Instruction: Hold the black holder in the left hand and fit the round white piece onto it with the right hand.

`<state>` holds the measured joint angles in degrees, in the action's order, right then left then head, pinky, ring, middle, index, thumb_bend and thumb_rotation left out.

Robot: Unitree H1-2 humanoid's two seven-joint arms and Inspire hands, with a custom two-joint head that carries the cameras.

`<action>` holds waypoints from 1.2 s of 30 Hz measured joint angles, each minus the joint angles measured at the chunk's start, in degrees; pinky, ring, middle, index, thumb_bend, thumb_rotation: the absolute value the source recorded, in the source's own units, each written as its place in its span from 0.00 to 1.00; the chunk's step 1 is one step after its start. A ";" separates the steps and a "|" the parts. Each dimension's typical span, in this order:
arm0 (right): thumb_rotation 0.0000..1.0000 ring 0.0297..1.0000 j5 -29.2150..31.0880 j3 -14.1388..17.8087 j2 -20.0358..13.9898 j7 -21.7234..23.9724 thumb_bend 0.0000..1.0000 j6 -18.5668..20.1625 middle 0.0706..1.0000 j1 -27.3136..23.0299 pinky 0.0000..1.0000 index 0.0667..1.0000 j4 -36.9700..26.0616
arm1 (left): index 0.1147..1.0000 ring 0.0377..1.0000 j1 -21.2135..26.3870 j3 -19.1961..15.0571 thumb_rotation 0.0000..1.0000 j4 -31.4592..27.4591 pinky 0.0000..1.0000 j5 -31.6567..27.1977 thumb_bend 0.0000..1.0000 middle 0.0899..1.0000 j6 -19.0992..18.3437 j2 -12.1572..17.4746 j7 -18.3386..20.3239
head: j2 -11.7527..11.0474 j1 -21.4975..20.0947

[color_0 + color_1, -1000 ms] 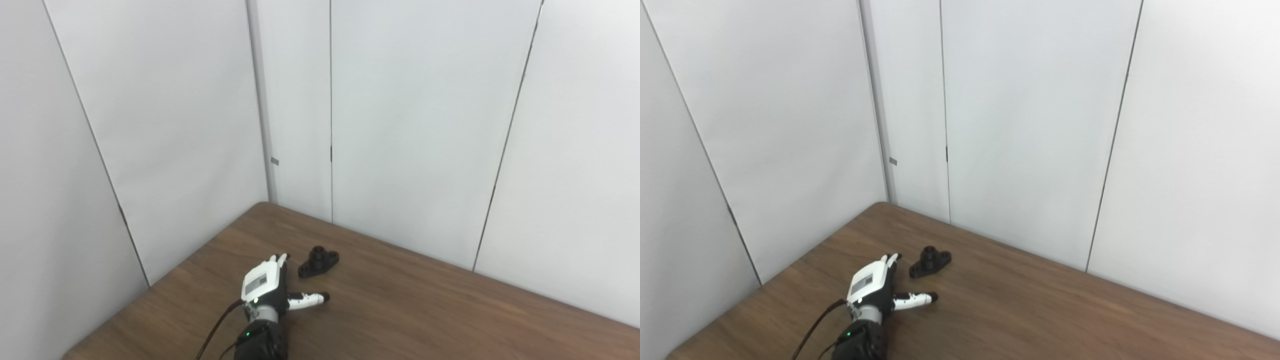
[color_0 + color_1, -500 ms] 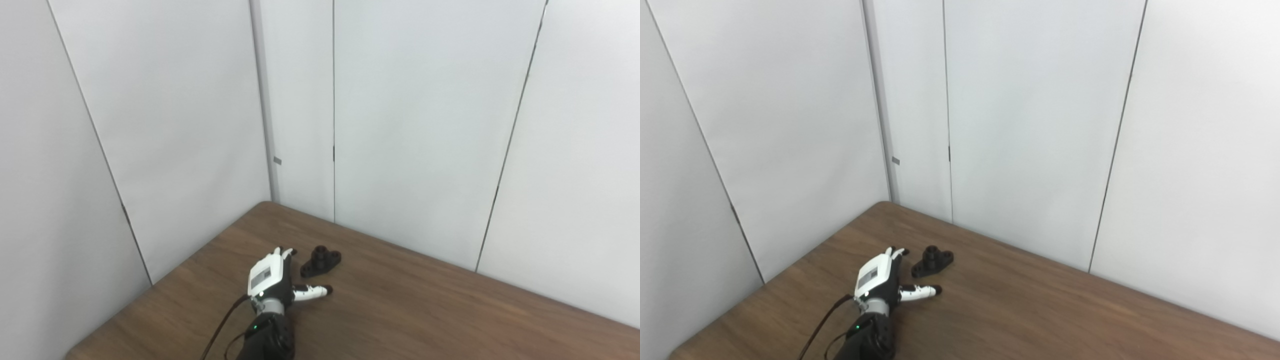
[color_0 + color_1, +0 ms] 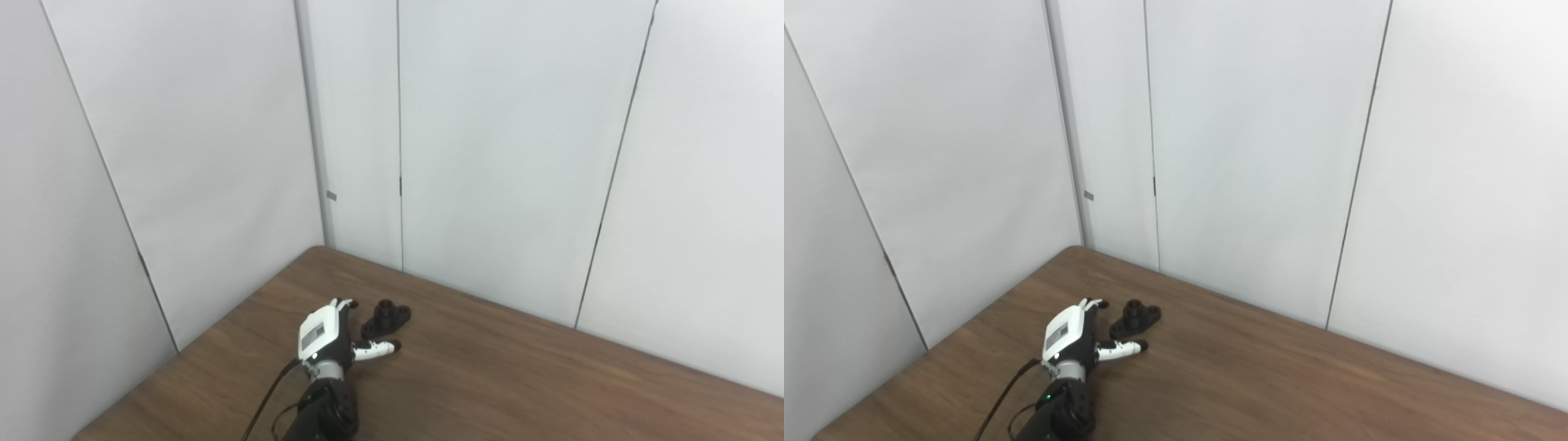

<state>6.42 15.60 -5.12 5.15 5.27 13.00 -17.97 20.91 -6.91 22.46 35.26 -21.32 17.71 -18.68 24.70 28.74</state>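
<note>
- Left eye view: your left hand lies low over the brown wooden surface, its arm entering from the bottom edge, a dark cable trailing off the wrist.
- The hand is spread and holds nothing. Its fingers point away from the camera, and the thumb sticks out sideways to the right.
- The black holder rests on the surface just beside the hand, on its right, in the gap between fingertips and thumb. The thumb tip lies just in front of the holder's near end; you cannot tell from either view whether they touch.
- The holder shows a raised round boss with a flat lobe to either side, lying at a slant.
- White wall panels stand behind the holder and meet at a corner to its rear left.
- Your right hand appears in neither view, and the round white piece is not visible either.
</note>
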 measured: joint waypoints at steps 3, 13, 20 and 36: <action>0.00 0.92 -0.07 0.12 0.00 0.11 0.31 -0.03 0.97 0.01 0.79 0.96 0.00 | 0.82 0.94 0.09 0.52 0.30 0.46 1.00 -0.90 0.91 0.95 0.14 0.14 -0.90 | 0.26 -0.26; 0.00 0.93 -0.29 0.43 0.00 0.23 0.32 -0.03 0.97 0.16 0.79 0.95 -0.01 | 0.47 0.87 1.53 2.04 0.06 3.89 0.84 -1.23 0.62 0.83 0.94 0.28 -6.08 | 1.05 -1.58; 0.00 0.94 -0.24 0.80 0.00 0.27 0.33 -0.06 0.96 0.25 0.80 0.95 -0.19 | 0.41 0.85 4.09 2.32 0.04 8.77 0.86 -1.72 0.52 0.75 2.96 -0.80 -11.26 | 1.41 -2.11; 0.00 0.94 -0.77 0.82 0.03 0.57 0.34 -0.16 0.96 0.27 0.77 0.95 -0.31 | 0.41 0.84 3.99 4.70 0.04 8.64 0.78 -1.93 0.52 0.75 3.58 0.28 -12.02 | 1.67 -4.13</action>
<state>5.65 16.42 -5.10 5.72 5.12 13.27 -18.28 24.91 -2.21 31.10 33.33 -17.74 17.99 -30.69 26.37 24.61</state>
